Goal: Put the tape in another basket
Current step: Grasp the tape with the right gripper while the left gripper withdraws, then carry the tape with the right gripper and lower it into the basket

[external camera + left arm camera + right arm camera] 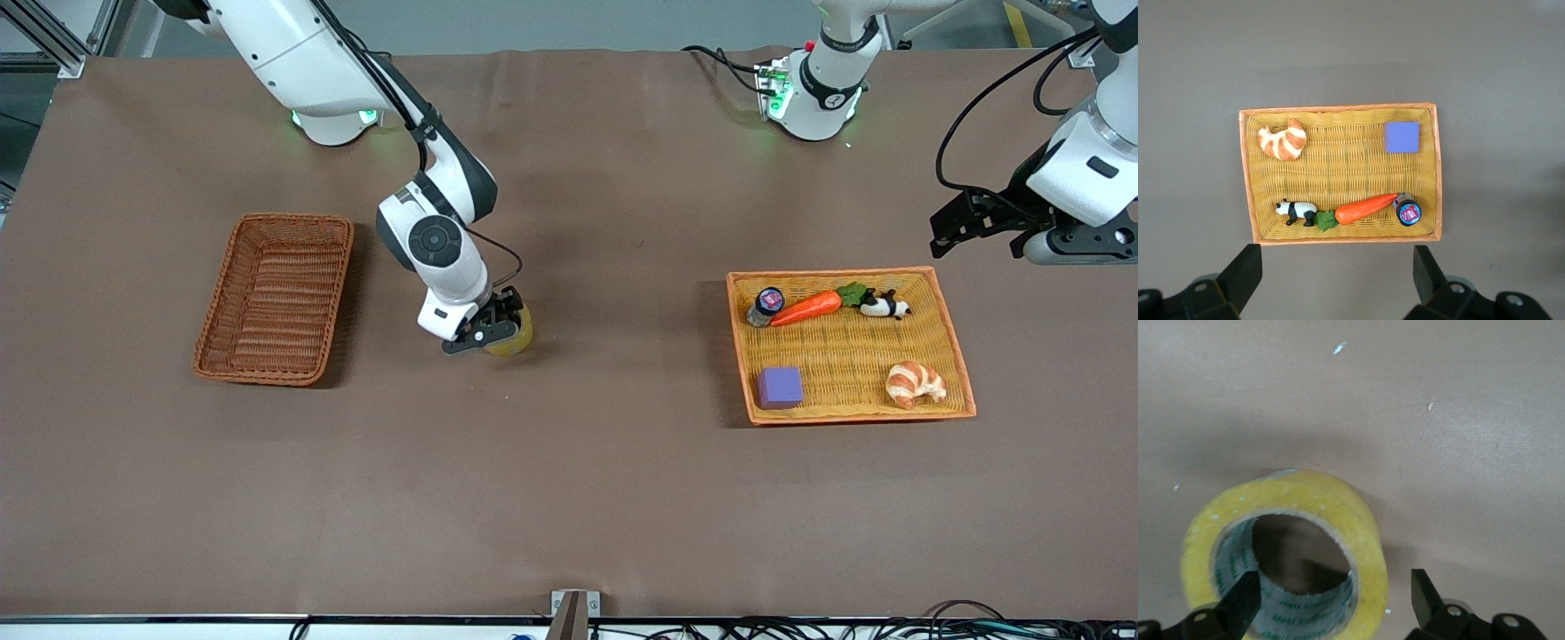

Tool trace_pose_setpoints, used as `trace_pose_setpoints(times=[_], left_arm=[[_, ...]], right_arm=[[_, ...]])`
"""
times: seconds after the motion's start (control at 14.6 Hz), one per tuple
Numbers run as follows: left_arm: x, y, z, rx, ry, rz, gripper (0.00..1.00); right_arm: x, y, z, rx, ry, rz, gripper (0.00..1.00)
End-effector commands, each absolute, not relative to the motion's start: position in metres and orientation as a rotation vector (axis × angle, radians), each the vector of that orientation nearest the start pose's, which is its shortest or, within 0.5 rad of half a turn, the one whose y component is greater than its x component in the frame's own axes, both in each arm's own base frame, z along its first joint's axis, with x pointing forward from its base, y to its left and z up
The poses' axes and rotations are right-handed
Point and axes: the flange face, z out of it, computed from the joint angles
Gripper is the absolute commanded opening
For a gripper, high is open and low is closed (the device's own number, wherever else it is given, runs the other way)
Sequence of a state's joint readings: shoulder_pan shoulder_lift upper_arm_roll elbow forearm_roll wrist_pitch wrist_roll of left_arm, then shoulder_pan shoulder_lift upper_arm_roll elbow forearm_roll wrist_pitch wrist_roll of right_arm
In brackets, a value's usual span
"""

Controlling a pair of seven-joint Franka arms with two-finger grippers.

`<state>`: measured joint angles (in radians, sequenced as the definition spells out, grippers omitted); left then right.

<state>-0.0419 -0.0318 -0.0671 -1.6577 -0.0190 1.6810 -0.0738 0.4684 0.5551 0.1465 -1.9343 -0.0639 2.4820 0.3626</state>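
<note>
one roll of translucent yellow packing tape (513, 336) lies flat on the brown counter (569, 498), between the dark reddish-brown wicker basket (276, 298) and the bright orange woven tray (849, 345). grasp step: the right gripper (492, 331) is down at the roll, fingers spread, one finger inside the hole and one outside, wall not yet pinched. next, by judgement: close, lift, carry to the basket. left gripper (958, 227) waits spread above the tray.
</note>
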Motion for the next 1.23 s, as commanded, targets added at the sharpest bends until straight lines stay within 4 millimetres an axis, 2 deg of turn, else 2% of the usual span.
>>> trace_pose_setpoints(times=[0.0, 0.2, 0.27, 0.34, 0.48, 0.55, 0.61, 0.68, 0.75, 0.82, 0.89, 0.96, 1.02, 1.16], left_arm=[[0.539, -0.057, 0.61, -3.194, 0.105, -0.061, 1.0], [0.539, -0.055, 0.609, -3.16, 0.111, -0.061, 1.0], [0.54, -0.054, 0.61, -3.148, 0.112, -0.072, 1.0], [0.541, -0.054, 0.613, -3.136, 0.113, -0.08, 1.0], [0.54, -0.053, 0.631, -3.135, 0.111, -0.121, 1.0], [0.538, -0.052, 0.631, -3.136, 0.087, -0.099, 1.0], [0.537, -0.056, 0.629, -3.135, 0.096, -0.085, 1.0], [0.534, -0.057, 0.626, -3.133, 0.122, -0.047, 1.0], [0.535, -0.056, 0.628, -3.134, 0.106, -0.042, 1.0], [0.541, -0.057, 0.636, -3.135, 0.12, -0.072, 1.0], [0.549, -0.056, 0.64, -3.135, 0.113, -0.085, 1.0], [0.553, -0.057, 0.646, -3.136, 0.118, -0.097, 1.0], [0.555, -0.055, 0.649, -3.136, 0.118, -0.104, 1.0], [0.558, -0.055, 0.65, -3.15, 0.114, -0.108, 1.0]], right_arm=[[0.516, 0.349, 0.197, -3.083, -0.414, 0.011, 0.75], [0.517, 0.349, 0.191, -3.086, -0.416, 0.024, 0.29], [0.517, 0.348, 0.191, -3.09, -0.412, 0.032, 0.1], [0.518, 0.347, 0.192, -3.096, -0.387, 0.044, 0.01], [0.518, 0.348, 0.194, -3.108, -0.373, 0.065, 0.0], [0.519, 0.347, 0.196, -3.115, -0.369, 0.084, 0.0], [0.525, 0.344, 0.207, -3.128, -0.355, 0.108, 0.0], [0.536, 0.337, 0.231, -3.147, -0.317, 0.136, 0.0], [0.548, 0.328, 0.267, -3.167, -0.255, 0.156, 0.0], [0.558, 0.315, 0.294, -3.182, -0.211, 0.172, 0.0], [0.569, 0.29, 0.323, -3.184, -0.162, 0.165, 0.0], [0.578, 0.256, 0.356, -3.185, -0.107, 0.147, 0.0], [0.581, 0.226, 0.382, -3.186, -0.131, 0.158, 0.0], [0.578, 0.166, 0.416, -3.196, -0.186, 0.224, 0.0]])
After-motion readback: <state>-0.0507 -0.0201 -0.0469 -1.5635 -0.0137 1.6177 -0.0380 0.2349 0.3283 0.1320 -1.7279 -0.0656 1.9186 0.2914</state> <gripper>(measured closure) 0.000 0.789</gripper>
